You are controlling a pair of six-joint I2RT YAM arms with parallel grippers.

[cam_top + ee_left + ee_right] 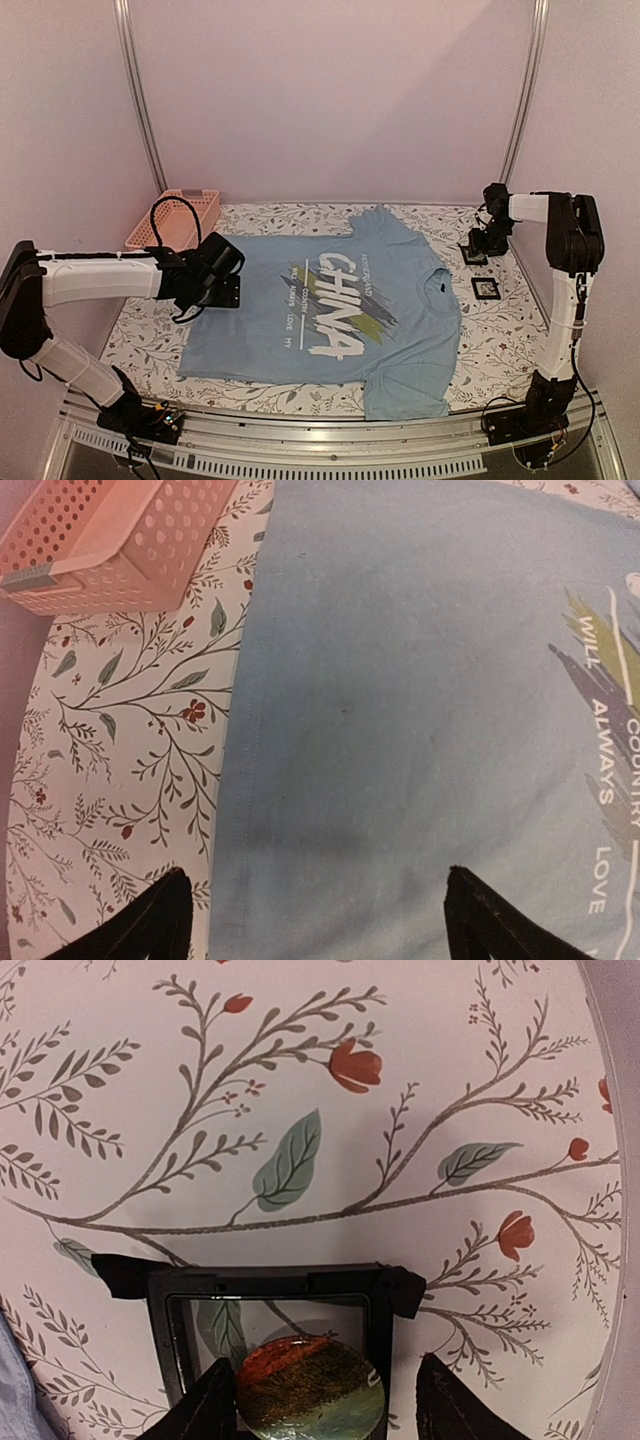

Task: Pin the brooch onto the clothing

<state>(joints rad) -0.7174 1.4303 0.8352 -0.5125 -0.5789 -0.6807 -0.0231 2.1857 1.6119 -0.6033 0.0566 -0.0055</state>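
Nearest us, the light blue T-shirt (pixel 250 340) lies flat on the floral table cover (pixel 500 340), print upward, with its neck towards the right arm and its hem towards the left. The left gripper (pixel 318 920) hovers over the hem edge with its fingers wide apart. Nothing is between them, and only plain blue cloth shows beneath.

Farther right, just off the neck, sits one small black square frame (pixel 486 288). Beyond it is a second frame (pixel 270 1290), and the right gripper (pixel 322 1402) hangs low over that one. The brooch (pixel 310 1388) lies on or in that frame, we cannot tell which, well apart from the shirt. The right gripper's jaws stand apart on either side of the brooch. One finger (pixel 205 1410) looks to be against its rim, while a strip of table cover shows between the other finger (pixel 455 1405) and the pin, so we judge it not clamped. At the far left stands a pink perforated basket (pixel 120 550).

We judge the step in hand to be picking up the brooch; nothing is pinned yet. The next move calls for closing squarely across its rim, lifting without dragging the frame, then carrying it to the shirt.

The brooch is a small glossy disc, orange-red at the top running into yellow-green below, with a dark rim.
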